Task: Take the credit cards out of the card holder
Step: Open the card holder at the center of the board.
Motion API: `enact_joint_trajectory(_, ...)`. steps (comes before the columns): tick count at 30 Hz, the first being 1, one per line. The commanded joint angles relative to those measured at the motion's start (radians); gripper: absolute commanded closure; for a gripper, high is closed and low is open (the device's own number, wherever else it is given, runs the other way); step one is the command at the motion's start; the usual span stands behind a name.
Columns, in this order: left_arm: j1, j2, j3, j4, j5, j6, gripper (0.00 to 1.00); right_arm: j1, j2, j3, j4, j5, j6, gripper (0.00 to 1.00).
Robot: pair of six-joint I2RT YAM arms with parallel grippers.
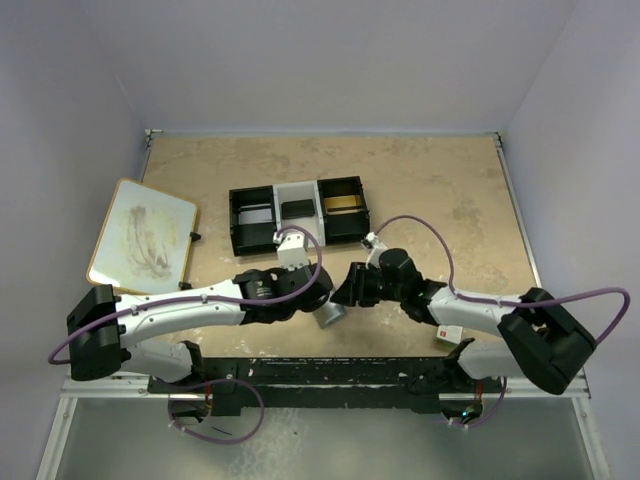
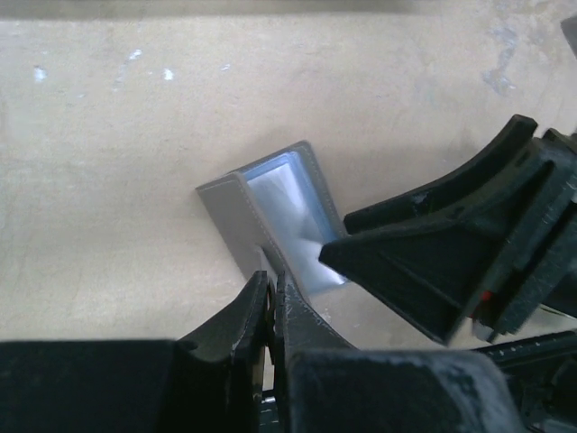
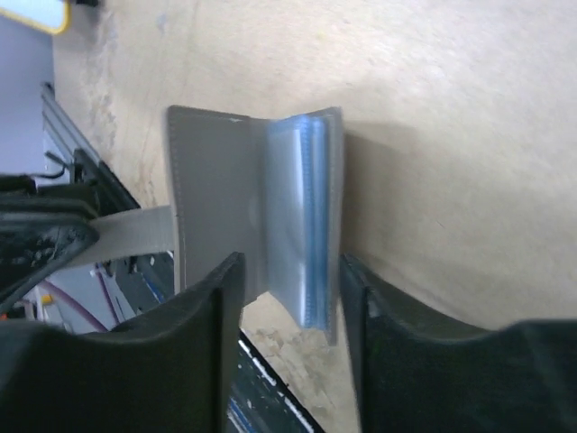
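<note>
Right now the card holder (image 3: 216,180) is up on its edge and opened like a book. It is near the middle of the worktop's (image 1: 440,190) near edge, in front of the black-and-white tray (image 1: 298,213) that lies further back. One grey panel faces out flat. The other panel carries a stack of clear sleeves (image 3: 302,225) with bluish edges, and I cannot tell whether those edges are cards.

The left gripper (image 2: 273,289) comes in from the left, clenched tight on a narrow grey tab (image 3: 126,230) that sticks out from the holder's flat panel. The right gripper (image 3: 290,266) meets it from the other side, its jaws spread apart. Its fingers (image 3: 203,352) straddle the sleeve side of the holder. One is just beside the outer panel, and a sliver of gap shows at the other, so it is not clamping anything.

Over by the left edge of the worktop lies a pale board with a yellow rim (image 1: 143,236), well apart from both grippers.
</note>
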Motion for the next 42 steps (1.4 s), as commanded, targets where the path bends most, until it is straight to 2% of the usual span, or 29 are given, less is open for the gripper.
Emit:
enact_joint_trajectory(1, -0.008, 0.011, -0.003, 0.223, 0.161, 0.116, 1.0, 0.004, -0.1, -0.01, -0.118, 0.229, 0.112, 0.59)
enact_joint_trajectory(2, -0.015, 0.04, 0.014, 0.291, 0.219, 0.143, 1.0, 0.008, -0.146, -0.036, -0.149, 0.299, 0.188, 0.58)
enact_joint_trajectory(3, -0.028, 0.076, 0.046, 0.291, 0.235, 0.161, 1.0, 0.008, -0.211, -0.081, -0.153, 0.322, 0.246, 0.55)
enact_joint_trajectory(7, -0.054, 0.197, 0.181, 0.192, 0.163, 0.203, 1.0, 0.009, -0.563, -0.215, -0.273, 0.432, 0.395, 0.45)
enact_joint_trajectory(10, -0.056, 0.203, 0.18, 0.19, 0.142, 0.203, 1.0, 0.005, -0.811, -0.268, -0.386, 0.438, 0.371, 0.41)
enact_joint_trajectory(14, -0.056, 0.149, 0.122, 0.226, 0.111, 0.181, 1.0, 0.002, -0.946, -0.262, -0.532, 0.453, 0.358, 0.45)
enact_joint_trajectory(17, -0.056, 0.1, 0.098, 0.177, 0.029, 0.131, 1.0, 0.002, -0.896, -0.258, -0.525, 0.423, 0.354, 0.47)
enact_joint_trajectory(21, -0.042, 0.04, 0.063, 0.066, -0.06, 0.084, 1.0, 0.002, -0.724, -0.25, -0.334, 0.307, 0.314, 0.5)
enact_joint_trajectory(23, -0.031, 0.022, 0.038, 0.013, -0.081, 0.05, 1.0, 0.002, -0.617, -0.227, -0.25, 0.246, 0.285, 0.51)
enact_joint_trajectory(28, -0.011, -0.027, -0.063, 0.008, -0.075, 0.007, 1.0, 0.002, -0.41, -0.144, -0.138, 0.158, 0.217, 0.54)
enact_joint_trajectory(33, -0.005, -0.058, -0.149, 0.002, -0.074, -0.058, 1.0, 0.008, -0.314, -0.234, 0.195, 0.06, 0.337, 0.57)
enact_joint_trajectory(35, -0.005, -0.07, -0.174, -0.002, -0.078, -0.076, 1.0, 0.009, -0.29, -0.206, 0.171, 0.053, 0.299, 0.57)
enact_joint_trajectory(39, -0.005, -0.088, -0.201, 0.0, -0.081, -0.081, 1.0, 0.008, -0.234, -0.097, -0.009, 0.082, 0.198, 0.54)
enact_joint_trajectory(42, -0.005, -0.085, -0.199, -0.032, -0.104, -0.083, 1.0, 0.008, -0.186, -0.07, -0.038, 0.059, 0.177, 0.54)
